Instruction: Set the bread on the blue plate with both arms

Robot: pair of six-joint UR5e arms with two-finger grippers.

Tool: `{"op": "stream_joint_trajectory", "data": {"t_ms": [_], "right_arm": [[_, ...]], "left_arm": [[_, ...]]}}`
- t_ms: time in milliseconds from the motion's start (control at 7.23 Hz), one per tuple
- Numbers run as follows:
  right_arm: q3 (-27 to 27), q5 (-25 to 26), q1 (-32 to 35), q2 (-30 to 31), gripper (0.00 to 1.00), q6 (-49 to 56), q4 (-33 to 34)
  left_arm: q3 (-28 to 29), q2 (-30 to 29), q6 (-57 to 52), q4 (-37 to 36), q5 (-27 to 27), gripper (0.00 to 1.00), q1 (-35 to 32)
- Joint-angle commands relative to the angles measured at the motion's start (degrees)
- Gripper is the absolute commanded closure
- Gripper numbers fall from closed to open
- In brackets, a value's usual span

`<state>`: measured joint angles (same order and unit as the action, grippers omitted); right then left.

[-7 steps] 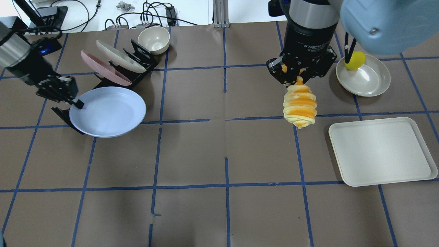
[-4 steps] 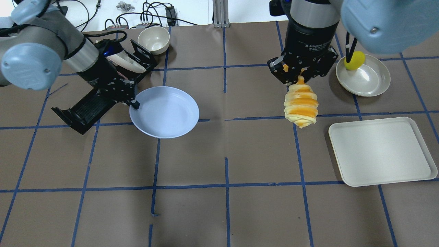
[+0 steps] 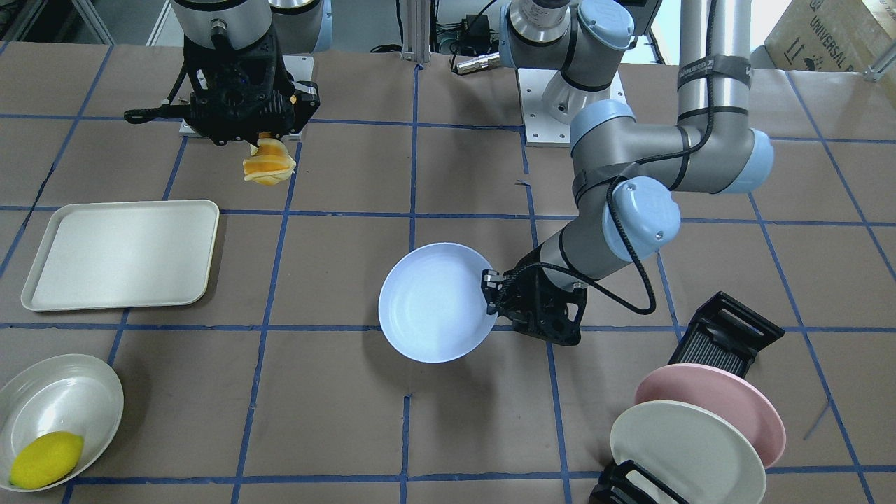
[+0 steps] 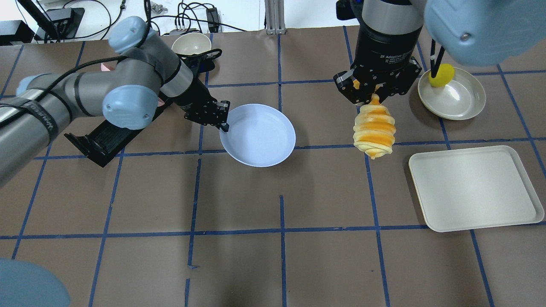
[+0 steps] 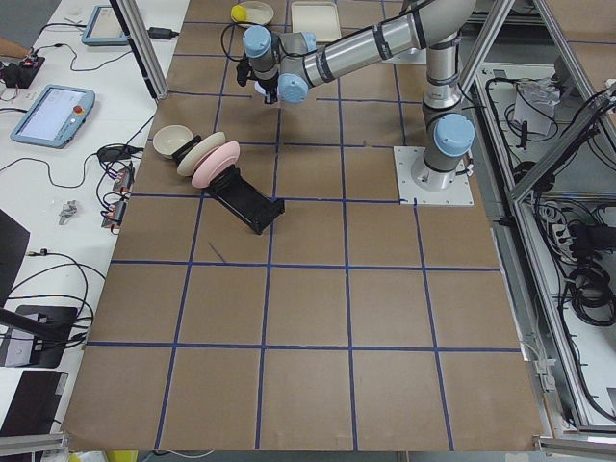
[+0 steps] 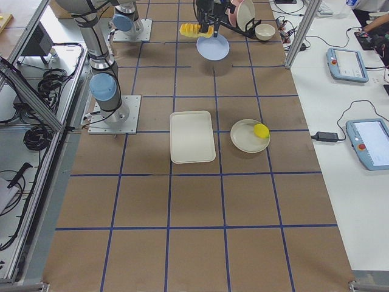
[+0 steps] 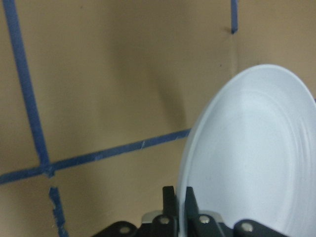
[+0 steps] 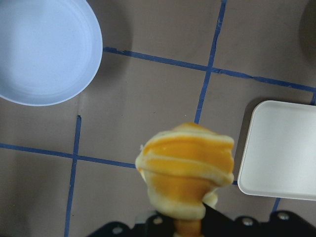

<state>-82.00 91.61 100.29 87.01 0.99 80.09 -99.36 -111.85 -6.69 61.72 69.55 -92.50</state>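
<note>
The left gripper (image 4: pixel 222 123) is pressed together on the rim of the round pale blue plate (image 4: pixel 260 136). In the left wrist view its two black fingers (image 7: pixel 169 200) stand one on each side of the thin edge. The plate reaches away from this claw toward the middle of the brown paper table with blue tape lines (image 4: pixel 281 264). Its shadow lies apart from it on the paper, so it seems to be held above the table, a little tilted. Behind this claw, on the side of its own arm, there is a black plate rack (image 3: pixel 728 336). It carries a round pink plate (image 3: pixel 742 395) and a round cream-white plate (image 3: pixel 682 448), both standing on edge. A small cream bowl (image 4: pixel 191 44) sits near the far end of the rack.

The right gripper (image 4: pixel 372 94) points down and pinches the upper tip of the long soft bread with orange and cream stripes (image 4: pixel 374 132). The bread hangs straight under this claw, above the table, and touches nothing else. The blue plate is well apart from it, to the side where the other arm is. On the opposite side of this claw, near it, lies a rectangular cream tray (image 4: pixel 473 187). Just beside the claw is a shallow cream dish (image 4: pixel 460 104) with a yellow lemon (image 4: pixel 441 75) in it.
</note>
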Motion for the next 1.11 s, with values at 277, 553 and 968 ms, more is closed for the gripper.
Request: {"op": "stream_joint_trajectory", "data": {"t_ms": [277, 553, 968], "right_arm": [[0.00, -0.03, -0.01, -0.08, 0.97, 0.16, -0.02], [0.00, -0.03, 0.25, -0.17, 0.96, -0.28, 0.41], [-2.53, -0.91, 6.12, -4.72, 0.97, -6.78, 9.60]], "left_arm": [[-1.62, -4.52, 2.64, -9.95, -0.21, 0.30, -2.07], [-0.04, -0.50, 3.00, -9.00, 0.75, 0.00, -0.93], [1.36, 8.99, 2.21, 4.76, 13.91, 0.00, -0.49]]}}
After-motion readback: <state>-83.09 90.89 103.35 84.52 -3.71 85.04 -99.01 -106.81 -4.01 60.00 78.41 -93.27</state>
